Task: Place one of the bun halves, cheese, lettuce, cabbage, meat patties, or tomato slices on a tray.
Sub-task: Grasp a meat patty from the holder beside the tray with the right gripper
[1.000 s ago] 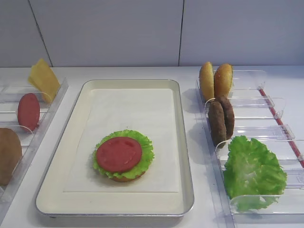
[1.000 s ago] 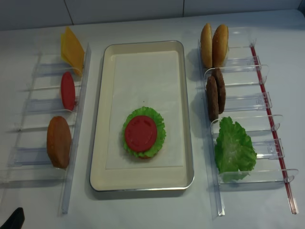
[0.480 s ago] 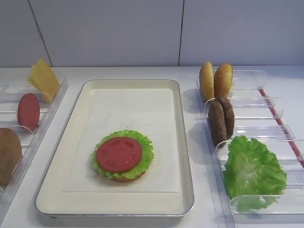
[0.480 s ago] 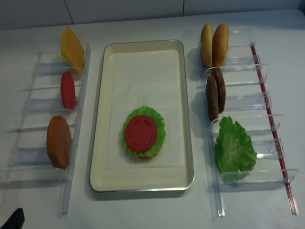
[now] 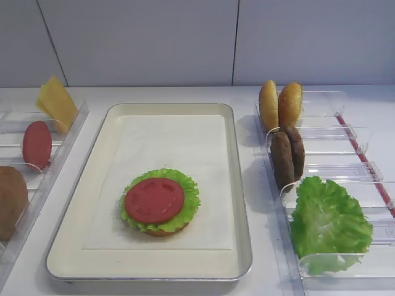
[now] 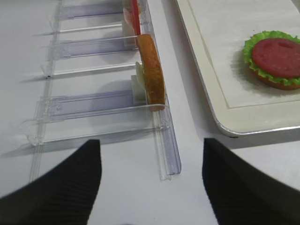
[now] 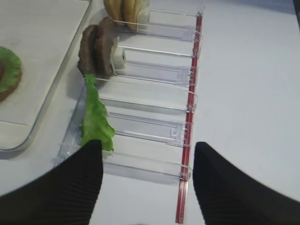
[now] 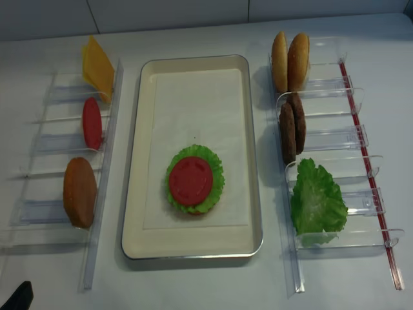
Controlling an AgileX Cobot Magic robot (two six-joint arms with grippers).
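Observation:
The tray (image 5: 166, 142) lies mid-table, lined with white paper. On it a tomato slice (image 5: 154, 200) tops lettuce (image 5: 190, 197) over a bun half (image 5: 163, 232). The right rack holds two upright bun halves (image 5: 281, 105), two meat patties (image 5: 287, 155) and a lettuce leaf (image 5: 330, 222). The left rack holds cheese (image 5: 57, 103), a tomato slice (image 5: 37, 145) and a bun half (image 5: 9, 200). No cabbage shows. My right gripper (image 7: 147, 187) hangs open over the table short of the right rack's near end. My left gripper (image 6: 152, 187) is open too, short of the left rack, with nothing between its fingers.
Both clear plastic racks (image 8: 348, 139) (image 8: 51, 145) have thin upright dividers and no vacant slots. A red strip (image 7: 190, 117) runs along the right rack's outer side. A white wall stands behind the table.

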